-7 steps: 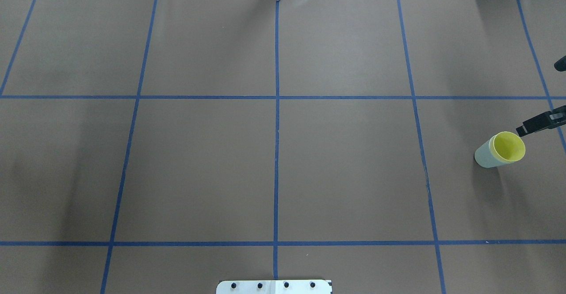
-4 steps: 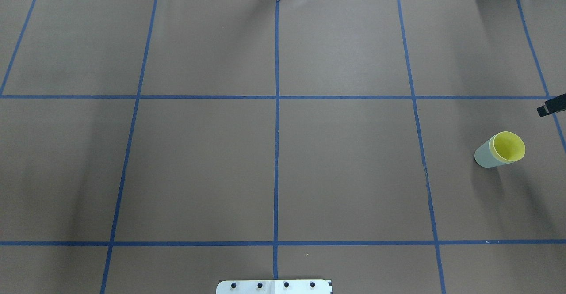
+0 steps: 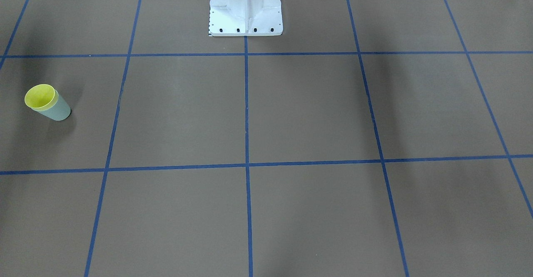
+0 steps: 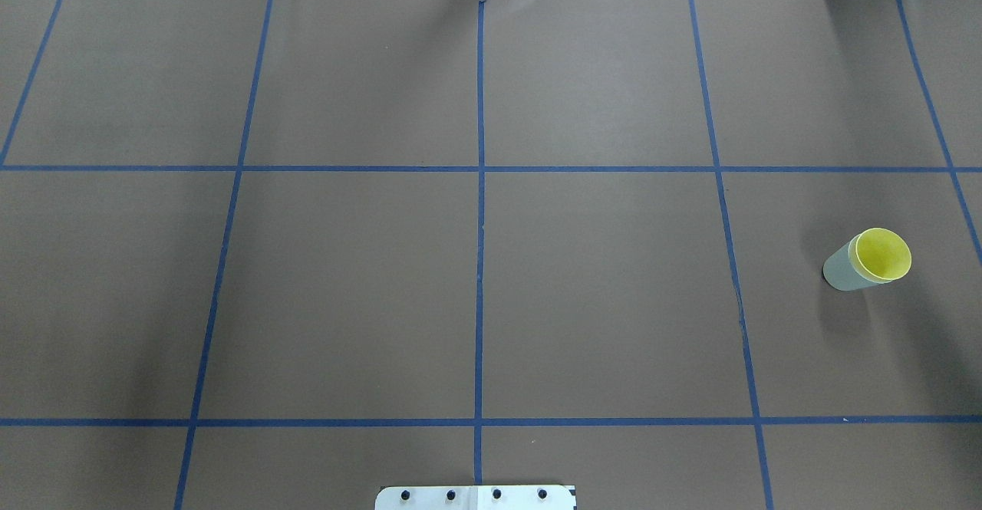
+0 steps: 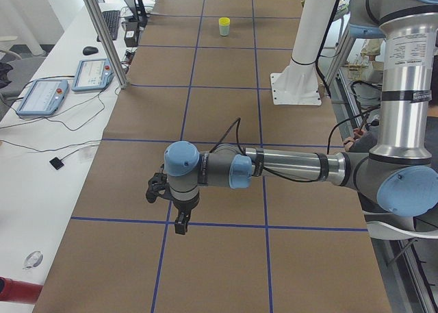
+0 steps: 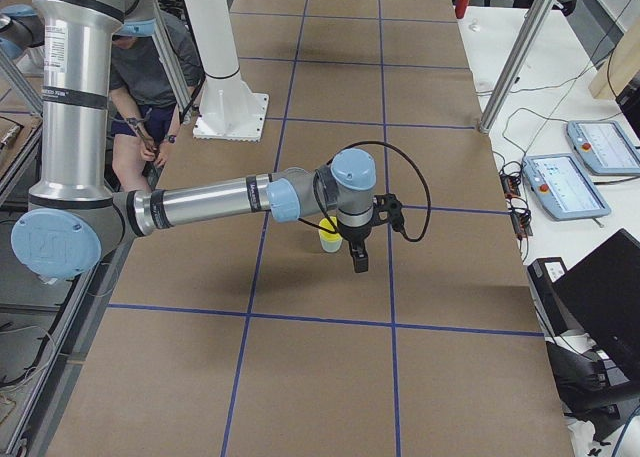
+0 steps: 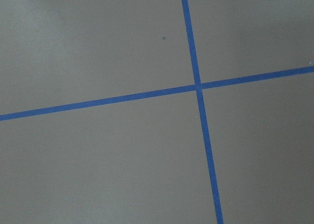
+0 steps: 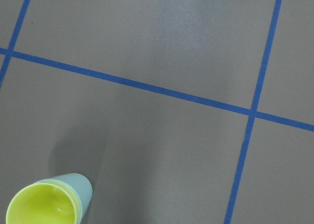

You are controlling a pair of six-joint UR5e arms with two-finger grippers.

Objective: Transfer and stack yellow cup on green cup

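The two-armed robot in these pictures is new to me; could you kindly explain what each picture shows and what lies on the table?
These are two robot arms, the left arm and the right arm, each ending in a two-finger gripper, with a white base at a table covered in brown paper with blue tape lines. One camera looks down from behind the robot, one faces it across the table, two look along the table from its ends, and one sits on each wrist. The left gripper hangs above a tape crossing; the right gripper hangs near the cups. A yellow cup sits nested inside a green cup, upright on the table. Neither gripper holds a cup; whether they are open or shut I cannot tell.
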